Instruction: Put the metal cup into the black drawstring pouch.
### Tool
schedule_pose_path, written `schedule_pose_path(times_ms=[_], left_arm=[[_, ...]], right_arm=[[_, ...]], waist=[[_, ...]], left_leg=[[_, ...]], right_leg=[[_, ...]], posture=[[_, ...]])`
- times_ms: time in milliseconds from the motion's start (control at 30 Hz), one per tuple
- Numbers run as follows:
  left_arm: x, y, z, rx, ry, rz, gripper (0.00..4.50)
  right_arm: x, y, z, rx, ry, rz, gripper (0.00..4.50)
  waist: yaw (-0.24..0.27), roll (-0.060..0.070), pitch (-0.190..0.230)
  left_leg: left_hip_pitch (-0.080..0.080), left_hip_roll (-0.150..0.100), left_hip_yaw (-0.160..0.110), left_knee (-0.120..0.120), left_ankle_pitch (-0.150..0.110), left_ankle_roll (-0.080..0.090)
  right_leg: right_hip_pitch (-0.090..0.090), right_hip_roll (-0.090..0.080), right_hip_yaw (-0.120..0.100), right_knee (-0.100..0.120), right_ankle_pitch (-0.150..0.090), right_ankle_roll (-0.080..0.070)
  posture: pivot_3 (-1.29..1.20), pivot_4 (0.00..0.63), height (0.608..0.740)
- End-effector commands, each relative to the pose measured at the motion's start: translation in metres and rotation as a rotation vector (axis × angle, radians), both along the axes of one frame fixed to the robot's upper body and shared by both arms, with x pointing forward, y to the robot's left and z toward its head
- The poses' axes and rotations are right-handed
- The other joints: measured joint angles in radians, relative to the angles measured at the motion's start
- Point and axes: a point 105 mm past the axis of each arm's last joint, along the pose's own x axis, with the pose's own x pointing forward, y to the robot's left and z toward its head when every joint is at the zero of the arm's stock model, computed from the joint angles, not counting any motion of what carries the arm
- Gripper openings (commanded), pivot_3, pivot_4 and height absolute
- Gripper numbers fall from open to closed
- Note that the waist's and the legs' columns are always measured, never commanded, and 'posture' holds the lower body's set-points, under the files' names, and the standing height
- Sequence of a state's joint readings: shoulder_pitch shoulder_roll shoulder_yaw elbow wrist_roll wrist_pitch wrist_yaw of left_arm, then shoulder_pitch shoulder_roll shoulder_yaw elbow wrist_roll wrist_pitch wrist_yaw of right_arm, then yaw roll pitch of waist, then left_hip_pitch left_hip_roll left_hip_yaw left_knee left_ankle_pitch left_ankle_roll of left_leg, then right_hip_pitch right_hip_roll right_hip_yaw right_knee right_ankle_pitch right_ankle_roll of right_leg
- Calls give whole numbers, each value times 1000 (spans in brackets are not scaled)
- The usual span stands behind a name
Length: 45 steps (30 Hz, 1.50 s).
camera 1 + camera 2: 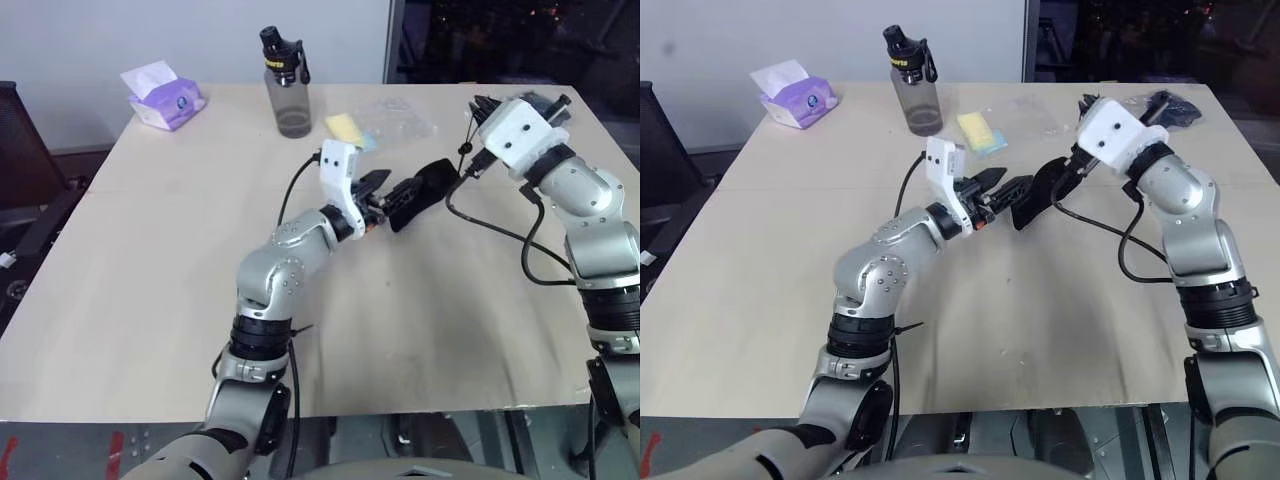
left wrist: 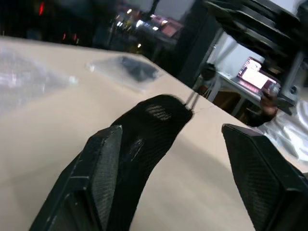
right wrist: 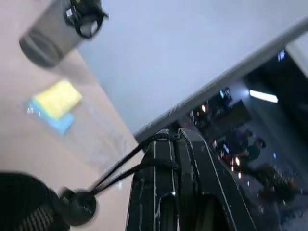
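The black drawstring pouch [image 1: 420, 190] hangs tilted a little above the table middle, bulging and dark. Its thin cord runs up to my right gripper [image 3: 174, 138], which is raised at the right and shut on the cord; the cord's round stopper [image 3: 77, 204] dangles just below the fingers. My left gripper [image 1: 386, 194] is open at the pouch's lower end. In the left wrist view the pouch [image 2: 154, 120] leans against one finger [image 2: 101, 163] and stands apart from the other. The metal cup is out of view.
At the table's far side stand a grey bottle [image 1: 288, 85] with a black cap, a purple tissue pack [image 1: 163, 98], a yellow sponge in clear wrap [image 1: 348, 128] and a dark item in a clear bag [image 1: 1170, 105]. Cables trail from both wrists.
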<state>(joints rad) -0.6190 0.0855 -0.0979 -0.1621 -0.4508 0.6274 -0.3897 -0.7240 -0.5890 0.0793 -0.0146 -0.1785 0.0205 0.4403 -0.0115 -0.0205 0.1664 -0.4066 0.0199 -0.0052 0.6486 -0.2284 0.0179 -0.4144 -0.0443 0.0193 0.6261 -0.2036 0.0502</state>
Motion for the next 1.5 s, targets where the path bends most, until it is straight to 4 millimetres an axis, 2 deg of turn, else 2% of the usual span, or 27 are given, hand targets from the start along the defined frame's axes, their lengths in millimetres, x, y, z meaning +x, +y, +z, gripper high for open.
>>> schedule_pose_path(times_ms=[33, 167, 367, 567, 733, 833, 1000, 1133, 1167, 1267, 1300, 1367, 1433, 1500], left_arm=[[-11, -14, 21, 139, -285, -16, 3420], [-15, -22, 27, 106, -332, -56, 3420], [-6, -20, 36, 36, -339, -16, 3420], [-6, -18, 38, 36, -352, -19, 3420], [-7, -20, 41, 6, -352, -31, 3420], [-9, -20, 43, -6, -369, -33, 2627], [-7, -19, 36, 17, -361, -23, 178], [-5, -20, 29, 55, -350, -22, 149], [-4, -21, 25, 76, -346, -24, 149], [-2, -24, 9, 151, -326, -31, 149], [-1, -25, -3, 205, -308, -36, 149], [-1, -25, -27, 322, -288, -62, 149], [-4, -25, -41, 391, -277, -90, 149], [-8, -26, -43, 380, -266, -117, 149]], right_arm=[[-17, 22, 28, -3, -108, 102, 0], [-21, 35, 31, 10, -89, 167, 0], [-26, 50, 25, 1, -53, 232, 0], [-24, 51, 15, 0, -32, 238, 0], [-24, 52, 16, 1, -26, 239, 0], [-24, 52, 16, -1, -24, 237, 0], [-26, 53, 19, -2, -29, 237, 0], [-27, 54, 27, 22, -44, 242, 0], [-28, 53, 29, 28, -46, 243, 0], [-28, 44, 55, 152, -100, 234, 0], [-35, 39, 81, 247, -196, 247, 0], [-48, 30, 114, 375, -342, 266, 0], [-56, 31, 123, 379, -411, 279, 0], [-59, 32, 126, 384, -435, 287, 0]], waist=[[0, 0, 0], [2, 0, 0], [1, 0, 0], [0, 0, 0], [0, 0, 0], [0, 0, 0], [0, 0, 0], [0, 0, 0], [0, 0, 0], [0, 1, 0], [-2, 1, 1], [-1, 2, 2], [0, 2, 1], [0, 3, 1]], left_leg=[[0, 0, 0, 0, 0, 0], [-1, 0, -1, 0, 0, 0], [-1, -1, -1, 1, 0, 0], [-2, 0, -2, 1, 0, 0], [-2, 0, -2, 1, 0, 0], [-2, 0, -2, 1, 0, 0], [-2, 0, -2, 1, 0, 0], [-2, 0, -3, 1, 0, 0], [-2, 0, -2, 1, 0, 0], [-2, 0, -3, 1, 0, 0], [-2, 0, -2, 1, 0, 0], [-3, 0, -2, 2, 0, 0], [-3, 0, -3, 1, 0, 0], [-4, 0, -4, 1, 0, 0]], right_leg=[[0, 0, 0, 0, 0, 0], [0, -1, -1, 0, 0, 0], [0, -1, -2, 0, 0, 0], [-1, -1, -3, 1, 0, 0], [-1, -1, -3, 1, 0, 0], [-1, -1, -3, 1, 0, 0], [-1, -1, -3, 1, 0, 0], [-1, -1, -3, 1, 0, 0], [-1, -1, -3, 1, 0, 0], [-1, -1, -3, 1, 0, 0], [-1, -1, -3, 1, 0, 0], [-2, -1, -3, 2, 0, 0], [-3, -1, -4, 2, 0, 0], [-3, -1, -5, 2, 0, 0]], posture=[[0, 150, 740], [0, 150, 740], [0, 150, 740], [0, 150, 740], [0, 150, 740], [0, 150, 740], [0, 150, 740], [0, 150, 740], [0, 150, 740], [0, 150, 740], [0, 150, 740], [0, 150, 740], [0, 150, 740], [0, 150, 740]])
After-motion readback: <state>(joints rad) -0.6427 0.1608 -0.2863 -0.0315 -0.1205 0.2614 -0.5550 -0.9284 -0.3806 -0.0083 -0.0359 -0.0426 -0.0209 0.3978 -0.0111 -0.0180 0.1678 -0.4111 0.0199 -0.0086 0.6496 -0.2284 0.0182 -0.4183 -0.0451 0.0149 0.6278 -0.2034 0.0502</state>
